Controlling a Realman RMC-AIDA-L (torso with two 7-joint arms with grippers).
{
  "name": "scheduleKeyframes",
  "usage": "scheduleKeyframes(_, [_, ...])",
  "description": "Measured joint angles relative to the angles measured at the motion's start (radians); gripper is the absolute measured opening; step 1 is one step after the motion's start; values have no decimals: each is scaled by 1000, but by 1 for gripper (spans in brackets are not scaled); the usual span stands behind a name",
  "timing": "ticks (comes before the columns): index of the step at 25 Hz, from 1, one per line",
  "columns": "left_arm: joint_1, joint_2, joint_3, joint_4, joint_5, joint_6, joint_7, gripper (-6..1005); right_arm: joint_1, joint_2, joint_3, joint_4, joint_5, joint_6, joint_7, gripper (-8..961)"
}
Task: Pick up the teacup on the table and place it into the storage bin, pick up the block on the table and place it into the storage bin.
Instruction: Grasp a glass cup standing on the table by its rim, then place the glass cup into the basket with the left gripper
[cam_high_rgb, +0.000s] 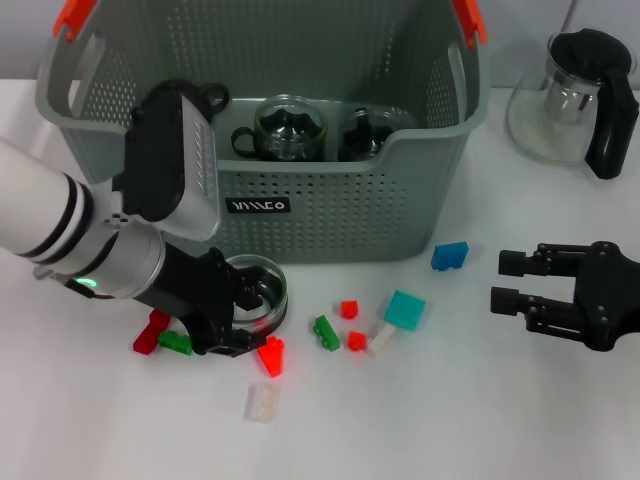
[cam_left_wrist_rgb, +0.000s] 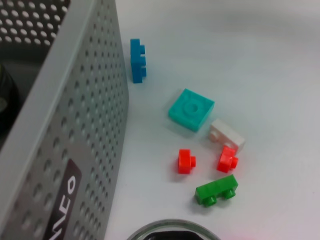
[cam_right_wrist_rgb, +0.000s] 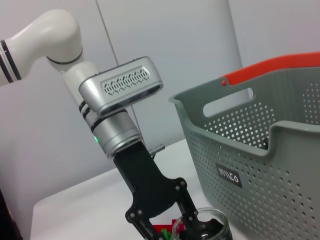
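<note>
A glass teacup (cam_high_rgb: 262, 288) with a dark inside stands on the table just in front of the storage bin (cam_high_rgb: 340, 215). My left gripper (cam_high_rgb: 240, 318) is down at the cup's near-left rim, open, with one finger over the cup's inside and the other outside it. In the right wrist view the same left gripper (cam_right_wrist_rgb: 167, 225) shows beside the teacup (cam_right_wrist_rgb: 207, 227). The cup's rim (cam_left_wrist_rgb: 172, 229) is at the edge of the left wrist view. Small blocks lie around: blue (cam_high_rgb: 450, 255), teal (cam_high_rgb: 405, 310), green (cam_high_rgb: 325, 331), red (cam_high_rgb: 270, 355). My right gripper (cam_high_rgb: 500, 282) hovers open at the right.
Other glass cups (cam_high_rgb: 288, 128) sit inside the grey bin with orange handle tops. A glass teapot (cam_high_rgb: 575, 95) with a black handle stands at the back right. A pale block (cam_high_rgb: 261, 403) lies near the front. Red and green blocks (cam_high_rgb: 165, 338) sit under the left arm.
</note>
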Motion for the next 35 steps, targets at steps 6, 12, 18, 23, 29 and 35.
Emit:
scheduleKeyframes(6, [0,0,22,-34,7,-29,-7,447,0,0,2,0,0,1,0,532])
scheduleKeyframes(12, [-6,3,20,-45,11,-27,-49,406,0,0,2,0,0,0,1,534])
scheduleKeyframes(18, [-4,6,15,-40,13,-2,-57,283,0,0,1,0,0,-1,2,534])
scheduleKeyframes(23, [-4,6,11,-30,13,47,-50,65,0,0,1,0,0,-2,2,534])
scheduleKeyframes(29, [1,7,-20,8,4,127,-38,56,-3,0,1,0,0,-2,3,534])
scheduleKeyframes(35, [-12,24,-211,33,-144,385,74,52,-4,0,1,0,0,-1,2,534])
